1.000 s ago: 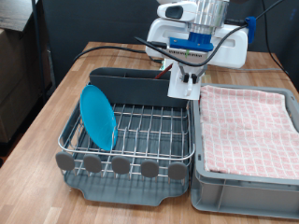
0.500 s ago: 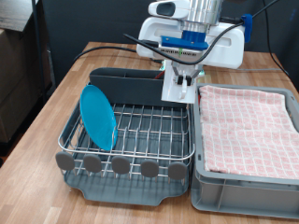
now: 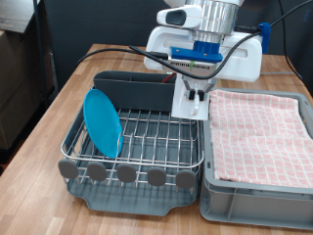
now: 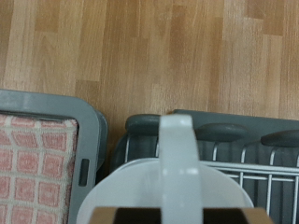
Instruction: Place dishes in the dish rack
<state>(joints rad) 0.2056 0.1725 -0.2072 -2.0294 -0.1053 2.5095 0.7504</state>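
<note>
My gripper [image 3: 197, 88] is shut on the white mug [image 3: 192, 102] and holds it over the dish rack's [image 3: 137, 149] back corner, next to the tall dark grey compartment [image 3: 132, 90]. In the wrist view the mug [image 4: 176, 182] fills the lower middle with its handle [image 4: 177, 149] facing the camera, and the rack's grey front edge [image 4: 224, 126] and wires show beyond it. The light-blue plate [image 3: 102, 122] stands upright in the wires at the rack's left in the exterior view. The wooden spoon is out of the wrist view.
A grey plastic tub [image 3: 256, 191] with a red-and-white checked cloth [image 3: 260, 132] sits right beside the rack on the exterior view's right. It also shows in the wrist view [image 4: 37, 154]. The wooden table [image 3: 68, 103] extends behind and to the left.
The gripper with the mug swung slightly left, then back right, and now sits a little higher over the rack's back right corner. The plate has not moved.
</note>
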